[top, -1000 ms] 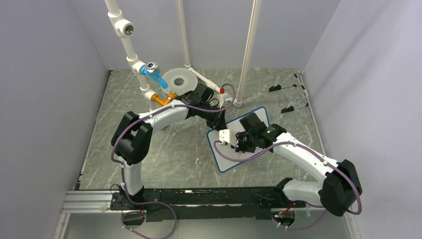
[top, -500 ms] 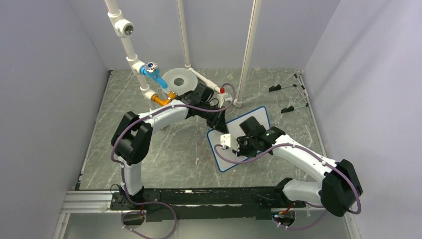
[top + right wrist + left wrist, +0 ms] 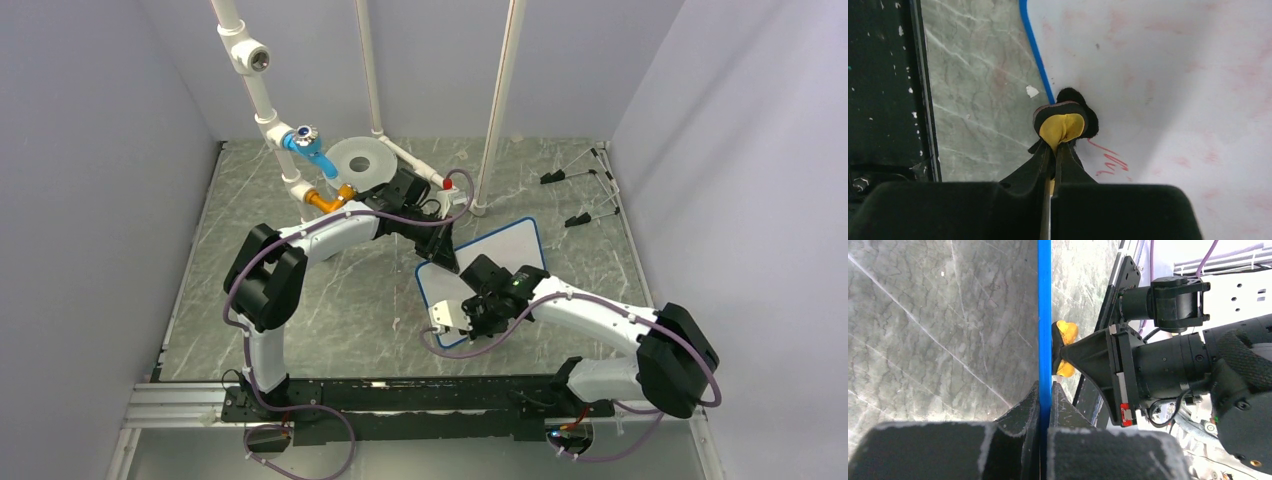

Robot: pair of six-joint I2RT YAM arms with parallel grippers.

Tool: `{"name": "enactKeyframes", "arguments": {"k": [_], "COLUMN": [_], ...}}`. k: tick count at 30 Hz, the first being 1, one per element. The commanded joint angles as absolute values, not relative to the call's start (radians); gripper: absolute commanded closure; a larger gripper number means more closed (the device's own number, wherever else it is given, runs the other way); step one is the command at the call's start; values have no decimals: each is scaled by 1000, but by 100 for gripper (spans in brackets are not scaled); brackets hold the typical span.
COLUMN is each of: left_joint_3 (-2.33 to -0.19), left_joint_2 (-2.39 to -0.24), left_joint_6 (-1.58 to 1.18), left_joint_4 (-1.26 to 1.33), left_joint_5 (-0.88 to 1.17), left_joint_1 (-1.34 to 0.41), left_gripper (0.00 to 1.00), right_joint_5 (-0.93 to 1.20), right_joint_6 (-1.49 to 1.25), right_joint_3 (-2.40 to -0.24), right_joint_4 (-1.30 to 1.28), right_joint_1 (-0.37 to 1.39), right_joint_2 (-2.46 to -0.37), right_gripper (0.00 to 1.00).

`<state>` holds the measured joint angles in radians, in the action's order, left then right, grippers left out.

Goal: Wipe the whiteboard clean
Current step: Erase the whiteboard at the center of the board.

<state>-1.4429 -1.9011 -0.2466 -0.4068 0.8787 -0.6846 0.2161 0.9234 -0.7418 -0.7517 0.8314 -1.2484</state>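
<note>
The whiteboard [image 3: 508,246] is a white board with a blue rim, lying slanted in the middle of the table. My left gripper [image 3: 447,262] is shut on its far-left rim; in the left wrist view the blue rim [image 3: 1044,315] runs edge-on between the closed jaws of the left gripper [image 3: 1044,390]. My right gripper [image 3: 1054,147] is shut on a yellow eraser with a black felt pad [image 3: 1062,122]. The pad presses on the board face [image 3: 1173,75] close to its blue edge. Red strokes [image 3: 1108,159] remain just beside the pad, among faint pink smears. From above, the right gripper [image 3: 445,322] sits at the board's near-left edge.
White pipes with a blue valve [image 3: 305,140] and a round grey disc [image 3: 362,160] stand at the back left. A white post [image 3: 497,110] rises behind the board. Black clips [image 3: 575,178] lie at the back right. A black rail [image 3: 400,395] runs along the near edge.
My right gripper has dragged the eraser from the board's middle toward its near-left edge. The left gripper has kept its hold on the rim without moving.
</note>
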Motion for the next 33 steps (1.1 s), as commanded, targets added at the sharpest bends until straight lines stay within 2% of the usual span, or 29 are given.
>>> {"name": "enactKeyframes", "arguments": {"k": [1,10,20,27,33], "left_joint_3": [-1456,-1453,-1428,-1434,-1427], "left_joint_2": [-1860,-1861,-1849,-1850,-1847], "left_joint_6": [-242,-244,-260,-260,-258], "left_joint_4": [-360,-361,-325,-325,-328], "left_joint_5": [983,979,978,982,979], "left_joint_1": [-690,-689,-691,-691,-691], "left_gripper": [100,100,100,100,100], "right_joint_5": [179,172,345,278,276], "right_joint_6": [952,916,1018,1017,964], "right_joint_3": [-732,-810,-727,-667,-749], "right_joint_4": [-758,-660,-727,-738,-692], "right_joint_1": [820,608,632,752,638], "right_joint_2": [-1238,-1129,-1108,-1143,-1112], "right_gripper": [100,100,100,100,100]}}
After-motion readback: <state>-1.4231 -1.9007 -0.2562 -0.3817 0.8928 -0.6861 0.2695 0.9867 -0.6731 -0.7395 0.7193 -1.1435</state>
